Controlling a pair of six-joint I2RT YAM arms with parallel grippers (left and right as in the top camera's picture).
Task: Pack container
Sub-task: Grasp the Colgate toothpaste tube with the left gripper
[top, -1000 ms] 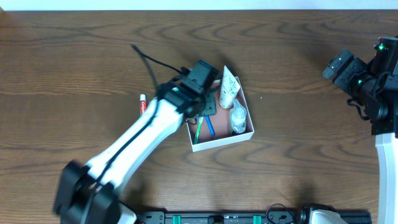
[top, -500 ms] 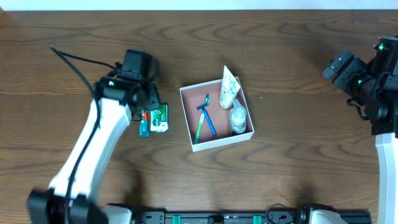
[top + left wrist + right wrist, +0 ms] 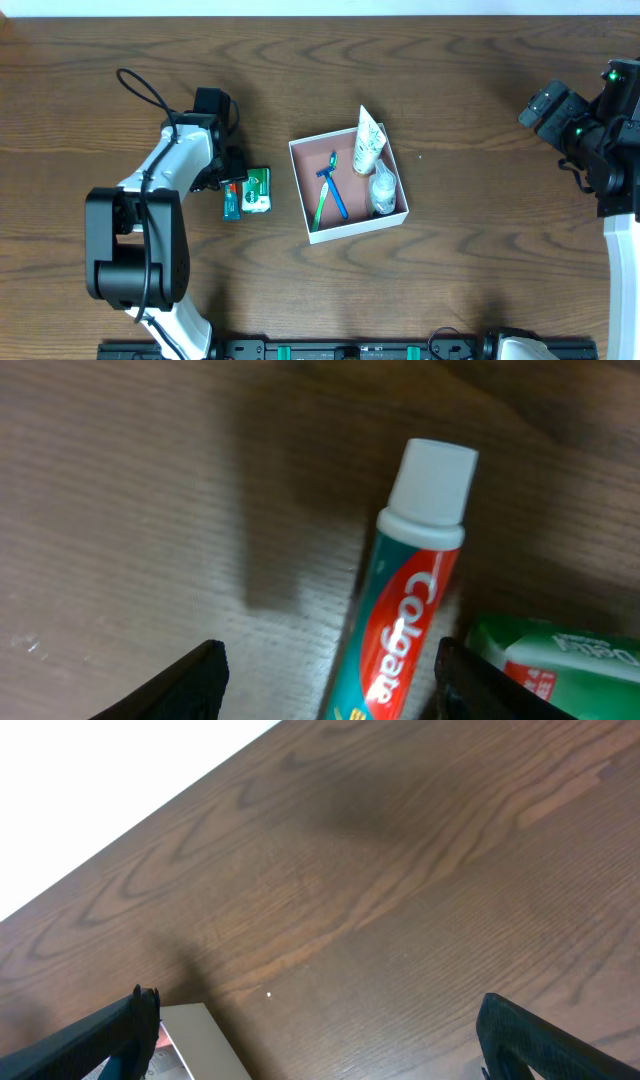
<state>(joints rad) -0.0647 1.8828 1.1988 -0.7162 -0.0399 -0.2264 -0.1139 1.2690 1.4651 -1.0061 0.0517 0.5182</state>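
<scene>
Two arms show in the overhead view. The container [image 3: 357,227] sits near the middle of the wooden table [image 3: 470,290]. It holds a blue razor and a green toothbrush [image 3: 327,192], a white tube [image 3: 367,142] leaning over the far wall, and a small clear bottle [image 3: 381,191]. The left gripper [image 3: 226,176] is down at the table, left of the container and apart from it, over a toothpaste tube [image 3: 231,201] lying just beside a green packet [image 3: 259,190]. The right gripper [image 3: 548,106] hangs well off to the right.

In the left wrist view, I read the jaws as spread, one finger [image 3: 185,682] on either side of the Colgate tube, neither touching it. The tube's white cap [image 3: 431,480] points away from the camera.

In the right wrist view, the jaws stand wide apart over bare wood with nothing between them. The pale corner at the lower left is the container's.
</scene>
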